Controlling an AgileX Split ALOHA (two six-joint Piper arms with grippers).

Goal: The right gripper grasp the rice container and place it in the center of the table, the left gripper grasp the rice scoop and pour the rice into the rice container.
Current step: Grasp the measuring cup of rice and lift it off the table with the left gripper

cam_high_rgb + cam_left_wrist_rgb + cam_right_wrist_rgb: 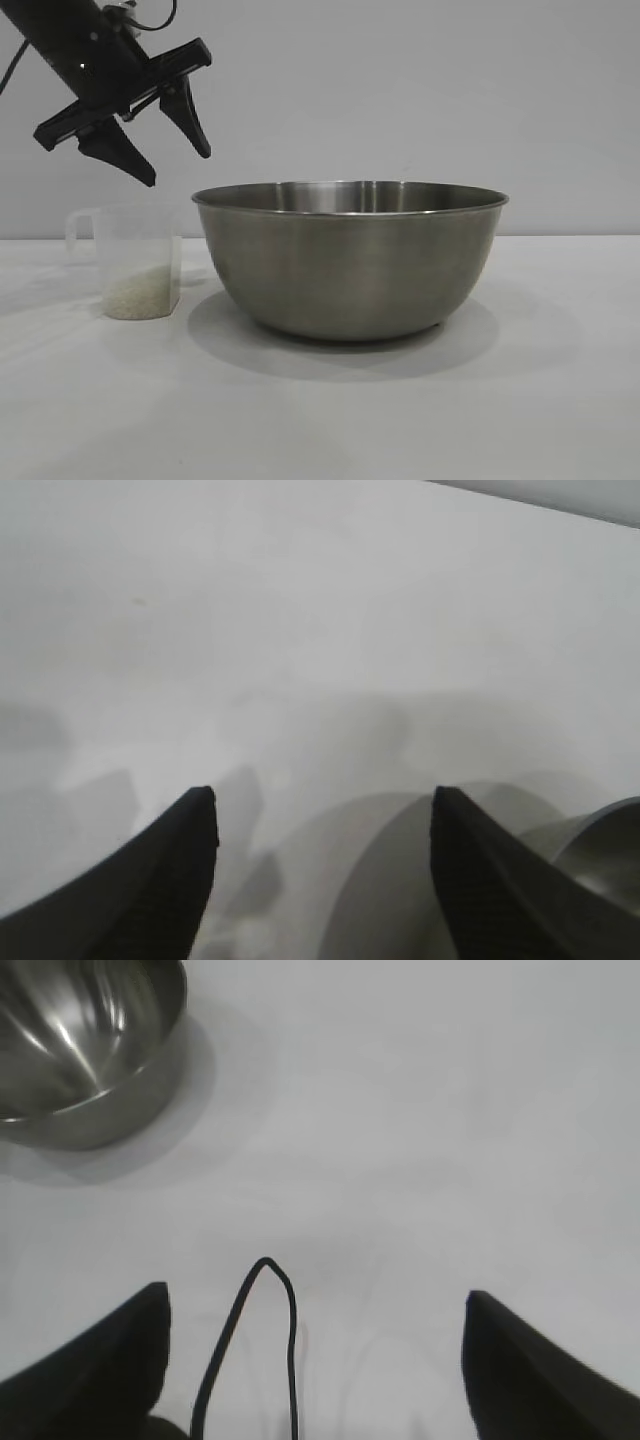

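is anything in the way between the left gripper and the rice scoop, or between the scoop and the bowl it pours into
Nothing visible is. The left gripper hangs open in the air above the rice scoop, with only empty space between them. The scoop stands on the table just beside the rice container, with nothing between them. The right gripper is off to the side, open and empty.

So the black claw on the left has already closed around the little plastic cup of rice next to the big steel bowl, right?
Not quite. In the exterior view the left gripper hangs open in the air above the rice scoop, touching nothing. The rest holds: the scoop has rice in it and stands on the table beside the rice container.
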